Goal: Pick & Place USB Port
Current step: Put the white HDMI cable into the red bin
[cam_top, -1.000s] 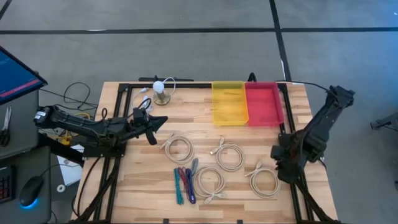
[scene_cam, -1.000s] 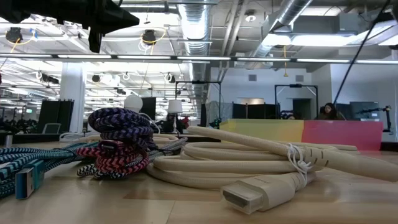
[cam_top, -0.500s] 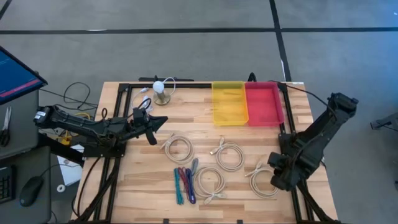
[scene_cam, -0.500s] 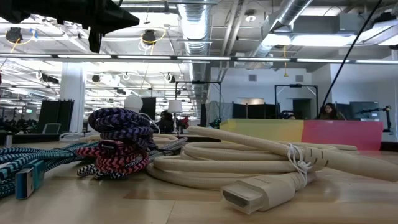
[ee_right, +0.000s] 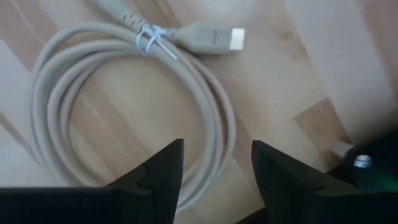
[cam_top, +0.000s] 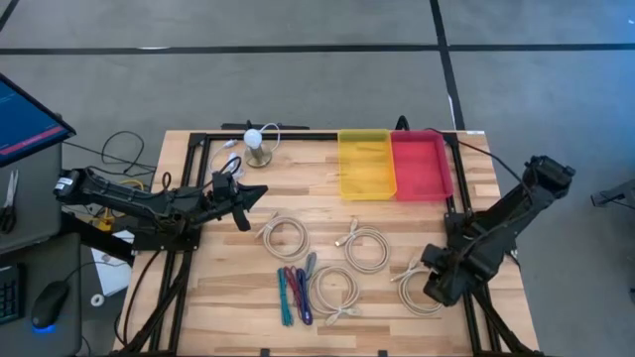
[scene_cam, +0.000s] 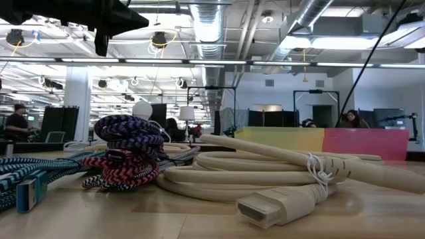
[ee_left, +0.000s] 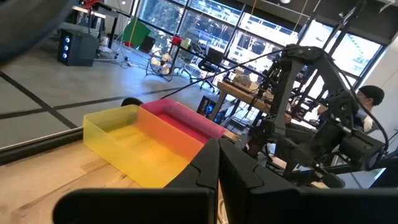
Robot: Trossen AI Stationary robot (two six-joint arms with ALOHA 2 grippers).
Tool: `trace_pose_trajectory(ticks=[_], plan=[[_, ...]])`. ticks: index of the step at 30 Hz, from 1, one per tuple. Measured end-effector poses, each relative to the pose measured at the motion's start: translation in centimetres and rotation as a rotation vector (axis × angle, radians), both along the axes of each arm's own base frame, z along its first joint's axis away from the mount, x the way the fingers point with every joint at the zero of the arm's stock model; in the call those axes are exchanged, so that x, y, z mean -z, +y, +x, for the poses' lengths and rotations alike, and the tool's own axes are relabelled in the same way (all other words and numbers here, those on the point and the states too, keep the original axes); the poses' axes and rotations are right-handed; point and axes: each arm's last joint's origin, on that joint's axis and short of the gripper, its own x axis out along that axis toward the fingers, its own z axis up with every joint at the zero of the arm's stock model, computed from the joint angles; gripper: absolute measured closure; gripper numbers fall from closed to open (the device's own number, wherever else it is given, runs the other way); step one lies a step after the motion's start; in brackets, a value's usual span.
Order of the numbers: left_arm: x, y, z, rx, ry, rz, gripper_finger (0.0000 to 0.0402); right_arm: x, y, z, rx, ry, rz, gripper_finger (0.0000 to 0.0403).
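You will find the right gripper (ee_right: 214,163) released, jaws spread, poised over the coiled beige USB cable (ee_right: 130,106) on the wooden table (cam_top: 496,178), touching nothing; the left gripper (cam_top: 241,198) waits clenched near the table's left edge

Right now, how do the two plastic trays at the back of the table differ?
The yellow plastic tray sits nearer the table's middle; the red plastic tray sits beside it toward the right arm's side. The red one is closer to the right gripper, which hangs with fingers open above a coiled beige cable. Both trays are rectangular, touching side by side, about equal in size.
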Motion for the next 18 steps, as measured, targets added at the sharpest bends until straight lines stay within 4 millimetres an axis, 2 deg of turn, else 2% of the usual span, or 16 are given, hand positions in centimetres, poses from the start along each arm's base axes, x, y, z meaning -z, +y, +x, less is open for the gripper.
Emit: trace_pose_trajectory(ticks=[6, 18], plan=[[0.0, 0.0, 0.0, 0.000, 0.000, 0.000, 0.0396, 1.1, -0.3, -0.3, 0.027, 0.023, -0.018, 0.0227], [0.0, 0.0, 0.0, 0.000, 0.001, 0.000, 0.0396, 3.8, -0.6, -0.7, 0.027, 0.024, 0.055, 0.0238]])
